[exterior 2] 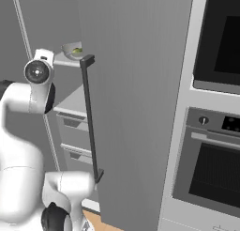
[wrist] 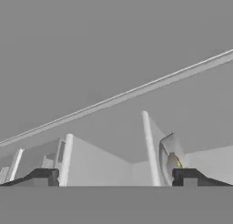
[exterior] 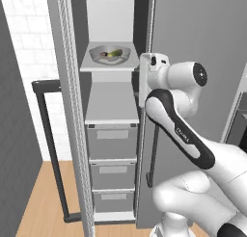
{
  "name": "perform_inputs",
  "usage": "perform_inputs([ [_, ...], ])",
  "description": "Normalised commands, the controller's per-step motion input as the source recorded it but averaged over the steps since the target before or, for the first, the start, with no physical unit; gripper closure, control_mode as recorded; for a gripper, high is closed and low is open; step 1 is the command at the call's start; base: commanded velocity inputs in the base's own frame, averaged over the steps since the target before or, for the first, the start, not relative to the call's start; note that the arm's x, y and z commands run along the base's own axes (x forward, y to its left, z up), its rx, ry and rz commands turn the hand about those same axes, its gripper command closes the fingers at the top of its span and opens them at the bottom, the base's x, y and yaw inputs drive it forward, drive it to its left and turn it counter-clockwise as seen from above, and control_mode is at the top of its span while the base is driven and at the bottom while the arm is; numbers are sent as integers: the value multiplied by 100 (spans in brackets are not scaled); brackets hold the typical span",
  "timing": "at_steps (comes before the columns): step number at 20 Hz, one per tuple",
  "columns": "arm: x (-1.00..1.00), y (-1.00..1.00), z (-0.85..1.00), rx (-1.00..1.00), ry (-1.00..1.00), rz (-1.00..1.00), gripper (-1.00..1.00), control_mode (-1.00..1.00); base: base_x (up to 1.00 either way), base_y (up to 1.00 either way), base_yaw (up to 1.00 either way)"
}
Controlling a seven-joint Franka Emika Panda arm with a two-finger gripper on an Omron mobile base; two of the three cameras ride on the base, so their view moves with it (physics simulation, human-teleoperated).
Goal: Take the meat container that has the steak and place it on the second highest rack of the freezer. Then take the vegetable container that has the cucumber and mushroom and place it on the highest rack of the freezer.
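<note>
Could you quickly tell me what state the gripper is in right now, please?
Gripper: open, holding nothing; its fingertips stand wide apart.

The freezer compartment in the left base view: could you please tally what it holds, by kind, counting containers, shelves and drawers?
Containers: 1, the bowl with greenish contents, on the upper shelf
Shelves: 2, that one and the bare lower shelf
Drawers: 3, top drawer, middle drawer, bottom drawer
Total: 6
</note>
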Motion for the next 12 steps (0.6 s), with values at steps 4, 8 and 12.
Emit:
perform_inputs([
  [4,-86,-34,0,-51,0,59,-100,-100,0,0,0],
  [8,-95,-8,0,-66,9,67,-100,-100,0,0,0],
  [12,-97,-8,0,-72,14,64,-100,-100,0,0,0],
])
